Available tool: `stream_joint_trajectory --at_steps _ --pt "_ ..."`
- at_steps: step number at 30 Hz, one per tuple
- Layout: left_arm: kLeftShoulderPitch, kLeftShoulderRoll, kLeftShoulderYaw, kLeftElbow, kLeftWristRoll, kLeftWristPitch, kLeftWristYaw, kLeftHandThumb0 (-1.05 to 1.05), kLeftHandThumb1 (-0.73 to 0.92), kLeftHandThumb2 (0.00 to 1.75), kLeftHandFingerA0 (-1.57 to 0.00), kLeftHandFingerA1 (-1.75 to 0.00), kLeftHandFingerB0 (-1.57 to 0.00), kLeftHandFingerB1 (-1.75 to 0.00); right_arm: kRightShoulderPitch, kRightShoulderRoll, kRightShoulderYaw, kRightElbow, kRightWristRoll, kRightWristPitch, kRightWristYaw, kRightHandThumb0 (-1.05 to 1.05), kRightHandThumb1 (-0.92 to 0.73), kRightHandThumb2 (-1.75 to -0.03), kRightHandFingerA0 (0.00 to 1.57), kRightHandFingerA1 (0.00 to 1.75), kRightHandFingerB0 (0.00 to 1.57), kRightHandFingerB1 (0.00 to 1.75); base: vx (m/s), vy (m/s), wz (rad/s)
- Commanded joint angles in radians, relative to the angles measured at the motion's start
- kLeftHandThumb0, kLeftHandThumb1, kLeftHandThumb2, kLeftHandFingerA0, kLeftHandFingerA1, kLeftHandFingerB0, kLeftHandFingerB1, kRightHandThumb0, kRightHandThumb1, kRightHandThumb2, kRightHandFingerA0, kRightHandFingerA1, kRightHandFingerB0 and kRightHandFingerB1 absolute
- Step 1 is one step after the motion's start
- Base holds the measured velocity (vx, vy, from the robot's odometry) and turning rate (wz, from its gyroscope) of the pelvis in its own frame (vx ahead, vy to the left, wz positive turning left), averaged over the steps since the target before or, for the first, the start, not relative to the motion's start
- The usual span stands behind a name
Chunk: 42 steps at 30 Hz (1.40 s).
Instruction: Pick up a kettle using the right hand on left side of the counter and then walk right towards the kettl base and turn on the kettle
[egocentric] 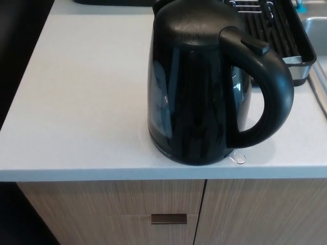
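Kettle [196, 87] stands upright on the white counter [76, 102] near its front edge, handle [273, 92] pointing right; no hand shows, so finger state cannot be told. A black rack [278, 30] sits behind it, right; wooden drawers [117, 209] lie below

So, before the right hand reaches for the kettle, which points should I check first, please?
1. Kettle upright on the counter: ok.
2. Handle faces the robot's right, free to grasp: ok.
3. Lid closed: ok.
4. Dish rack stands behind the handle, apart from it: ok.
5. Right hand position: cannot tell, not in view.
6. Kettle base location: cannot tell, not in view.
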Motion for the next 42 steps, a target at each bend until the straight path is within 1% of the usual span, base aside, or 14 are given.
stream_joint_trajectory --at_steps 1,6,8,11,18,22,23,26,27,32,33,35,40,42 --pt "-0.003 0.004 0.020 0.011 -0.046 -0.137 0.036 0.21 0.62 1.00 -0.91 -1.13 -0.74 -0.88 -0.008 -0.005 -0.021 0.040 0.047 -0.099 -0.027 -0.11 -0.73 -0.61 0.81 0.51 0.61 0.45 0.00 0.000 0.00" --pt "-0.002 0.004 0.028 0.021 -0.065 -0.150 0.025 0.23 0.54 1.13 -0.98 -1.04 -0.76 -0.87 0.001 -0.011 -0.018 0.044 0.051 -0.114 -0.024 -0.11 -0.72 -0.62 0.79 0.50 0.58 0.45 0.00 0.000 0.00" --pt "0.001 0.003 0.036 0.024 -0.077 -0.152 0.020 0.23 0.59 1.02 -0.87 -1.13 -0.73 -0.89 0.008 -0.020 -0.017 0.050 0.053 -0.123 -0.015 -0.11 -0.72 -0.64 0.74 0.49 0.56 0.44 0.00 0.000 0.00" --pt "0.014 0.008 0.054 -0.055 -0.107 -0.129 0.009 0.30 0.55 1.20 -0.84 -1.19 -0.72 -0.92 0.019 -0.051 -0.040 0.047 0.068 -0.165 -0.030 -0.12 -0.75 -0.65 0.76 0.46 0.45 0.36 0.00 0.000 0.00" --pt "0.004 0.051 0.097 -0.072 -0.138 -0.142 0.000 0.23 0.58 1.24 -0.91 -1.23 -0.77 -0.97 0.140 -0.054 -0.156 -0.208 0.146 -0.222 -0.071 -0.07 -0.71 -0.64 0.68 0.48 0.37 0.35 0.00 0.000 0.00" --pt "0.003 0.071 0.104 -0.039 -0.134 -0.172 -0.006 0.26 0.55 1.21 -0.99 -1.08 -0.80 -0.91 0.214 -0.088 -0.192 -0.318 0.172 -0.241 0.019 -0.33 -0.63 -0.59 0.52 0.42 0.26 0.29 0.00 0.000 0.00" --pt "-0.003 0.071 0.097 -0.030 -0.132 -0.173 -0.012 0.37 0.48 1.29 -0.90 -1.20 -0.78 -0.95 0.293 -0.085 -0.220 -0.509 0.260 -0.181 0.112 -0.52 -0.57 -0.60 0.25 0.37 0.08 0.20 0.00 0.000 0.00" --pt "-0.014 0.064 0.099 -0.005 -0.137 -0.171 -0.011 0.36 0.50 1.22 -0.91 -1.24 -0.78 -0.97 0.398 -0.078 -0.237 -0.785 0.349 -0.093 0.171 -0.73 -0.58 -0.58 0.09 0.34 0.00 0.20 0.00 0.000 0.00" --pt "-0.011 0.060 0.097 -0.009 -0.135 -0.170 -0.008 0.40 0.50 1.25 -0.95 -1.14 -0.80 -0.93 0.431 -0.078 -0.240 -0.872 0.366 -0.060 0.170 -0.75 -0.47 -0.87 0.06 0.25 0.00 0.15 0.00 0.000 0.00" --pt "-0.006 0.055 0.093 -0.016 -0.131 -0.169 -0.004 0.40 0.50 1.25 -0.95 -1.14 -0.80 -0.93 0.484 -0.071 -0.248 -1.014 0.390 0.013 0.166 -0.75 -0.47 -0.87 0.06 0.25 0.00 0.15 0.00 0.000 0.00" --pt "-0.003 0.045 0.090 -0.027 -0.129 -0.163 0.003 0.43 0.49 1.35 -0.98 -1.18 -0.80 -0.95 0.539 -0.071 -0.261 -1.152 0.446 0.036 0.167 -0.85 -0.52 -0.89 0.01 0.06 0.00 0.09 0.00 0.000 0.00" --pt "0.004 0.028 0.072 -0.045 -0.113 -0.151 0.014 0.35 0.51 1.25 -0.94 -1.13 -0.78 -0.92 0.654 -0.077 -0.299 -1.421 0.548 0.044 0.173 -0.91 -0.55 -0.86 0.00 0.00 0.00 0.02 0.00 0.000 0.00" --pt "-0.004 0.031 0.071 -0.020 -0.113 -0.163 0.013 0.34 0.53 1.24 -0.94 -1.12 -0.78 -0.92 0.693 -0.074 -0.321 -1.504 0.561 0.092 0.153 -0.92 -0.55 -0.88 0.00 0.00 0.00 0.04 0.00 0.000 0.00" --pt "0.007 0.023 0.076 -0.003 -0.120 -0.175 0.007 0.34 0.51 1.27 -0.95 -1.16 -0.80 -0.94 0.813 -0.075 -0.412 -1.572 0.632 0.013 0.205 -1.05 -0.64 -0.94 0.00 0.03 0.00 0.00 0.00 0.000 0.00"
